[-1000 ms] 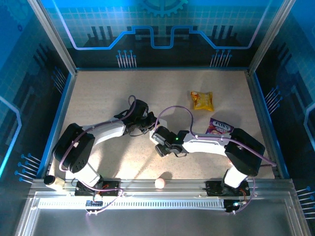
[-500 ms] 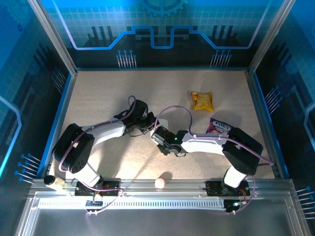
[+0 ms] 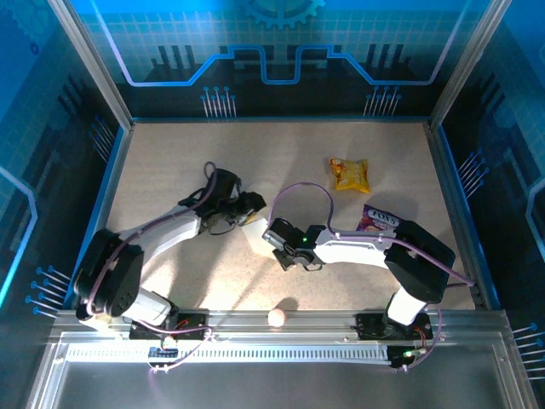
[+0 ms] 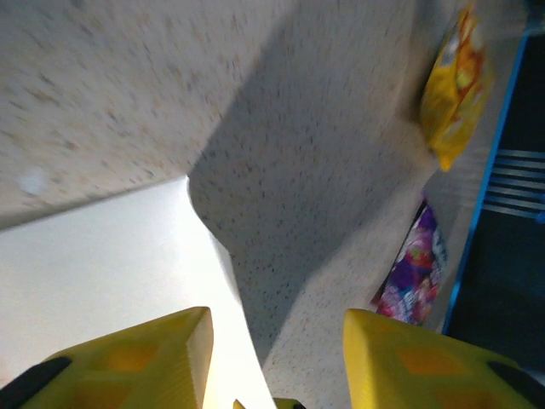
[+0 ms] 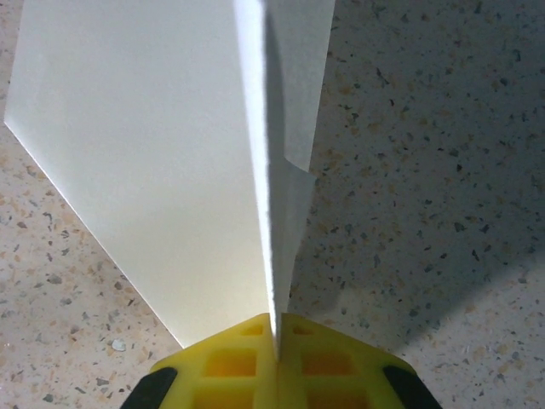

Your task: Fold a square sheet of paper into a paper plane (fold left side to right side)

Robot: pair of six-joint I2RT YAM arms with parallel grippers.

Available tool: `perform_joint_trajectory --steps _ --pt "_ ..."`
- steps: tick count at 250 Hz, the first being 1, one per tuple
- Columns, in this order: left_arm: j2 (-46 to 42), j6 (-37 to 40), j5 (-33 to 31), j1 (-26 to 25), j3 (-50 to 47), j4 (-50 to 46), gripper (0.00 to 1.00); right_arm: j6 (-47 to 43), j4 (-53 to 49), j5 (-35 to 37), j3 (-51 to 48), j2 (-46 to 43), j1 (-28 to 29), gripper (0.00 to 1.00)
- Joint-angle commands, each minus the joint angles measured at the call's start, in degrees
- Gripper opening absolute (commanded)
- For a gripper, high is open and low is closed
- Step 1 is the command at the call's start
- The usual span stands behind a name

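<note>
Yellow fingertips of my right end effector [image 5: 274,334] are pressed together on the sheet of paper [image 5: 145,153]. They clamp a raised, creased edge that stands on its side and runs straight away from my wrist camera. On one side of that edge a broad white panel spreads over the speckled desk [image 5: 426,170]. On the other side a narrower flap drops down and throws a shadow on the desk. From above, this end effector sits near the middle of the desk.

My left end effector [image 4: 272,341] has its yellow fingers [image 4: 136,358] apart, with nothing pinched between them. It sits over the paper's border, with white paper below one finger and bare desk below the other. In the top view it is just beside my right end effector, on the far-left side of it, close but not touching.

Farther out, the yellow snack packet [image 4: 456,85] and the purple wrapper [image 4: 413,264] lie well apart from the paper, toward the right edge of the desk. The packet lies farther back than the wrapper. A small pink ball [image 3: 277,317] rests at the near rail between my two arm bases.
</note>
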Motion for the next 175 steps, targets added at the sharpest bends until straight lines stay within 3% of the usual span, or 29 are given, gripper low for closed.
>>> perform_joint_trajectory --steps 1,46,129,175 --pt "-6.20 3.73 2.05 4.80 -3.09 -4.83 0.49 -0.73 -1.88 0.63 0.71 0.16 -0.69 0.00" --pt "-13.04 5.43 4.59 10.52 -7.89 -8.57 0.51 -3.29 -3.52 0.00 2.91 2.75 -0.31 0.00" --pt "-14.03 1.33 9.12 10.76 -16.94 -3.63 0.46 -4.41 -4.99 -0.46 6.01 5.82 0.19 0.00" --pt "-10.45 1.80 11.72 10.62 -17.21 -1.28 0.44 -1.34 -4.00 -6.21 5.90 5.82 -2.29 0.00"
